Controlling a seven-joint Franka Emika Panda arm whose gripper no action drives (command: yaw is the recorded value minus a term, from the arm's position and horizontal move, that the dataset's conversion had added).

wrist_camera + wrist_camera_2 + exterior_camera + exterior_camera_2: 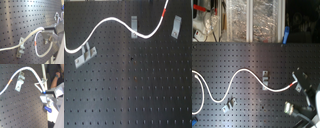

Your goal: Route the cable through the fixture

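1. Cable (pixel 111 21) lies in curves across the black pegboard (pixel 139 90), passing the middle fixture (pixel 135 25) in the first exterior view.
2. Red band (pixel 165 11) sits near the end, short of the first exterior view's right fixture (pixel 176 26).
3. Left fixture (pixel 84 54) touches the cable.
4. Gripper (pixel 301 82) is by the red band; its fingers are closed on the cable.

No legible text, label, brand, number or sign in any of the four views. The black perforated board (pixel 139 90) carries only its hole grid, no markings. The cable (pixel 109 21) shows a plain red band, no print on it. The metal clips (pixel 135 24) are unmarked. Clutter beyond the board's far edge in the second exterior view is too blurred to read.
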